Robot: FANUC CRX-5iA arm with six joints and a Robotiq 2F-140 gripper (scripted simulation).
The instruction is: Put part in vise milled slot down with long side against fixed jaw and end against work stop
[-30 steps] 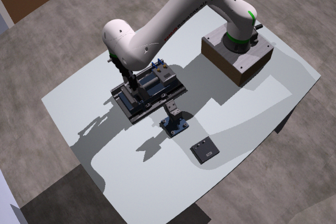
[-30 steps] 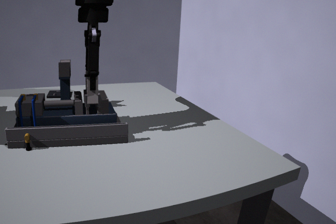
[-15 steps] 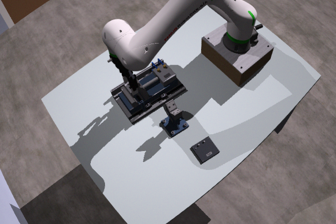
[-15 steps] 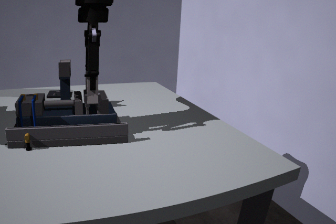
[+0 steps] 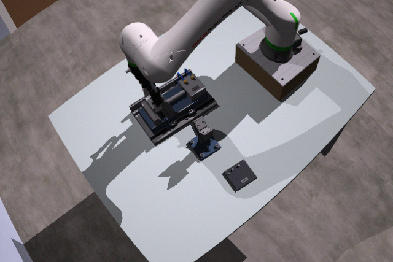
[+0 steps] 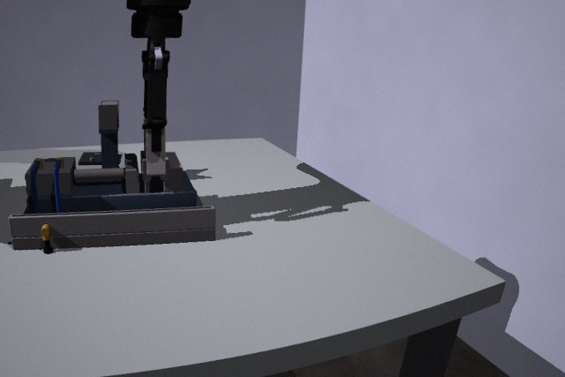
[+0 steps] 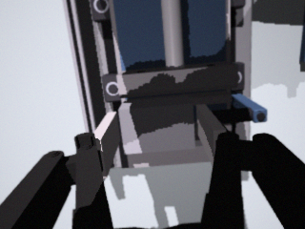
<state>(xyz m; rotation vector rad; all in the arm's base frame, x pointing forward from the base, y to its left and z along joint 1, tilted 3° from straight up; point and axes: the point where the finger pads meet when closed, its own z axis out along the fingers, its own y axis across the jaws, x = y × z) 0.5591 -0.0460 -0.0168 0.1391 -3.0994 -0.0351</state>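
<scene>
White robot arm (image 5: 196,35) bearing red "FANUC" lettering along its long link — followed by dark model lettering too blurred to read. No other readable text, labels or numbers appear anywhere.
</scene>
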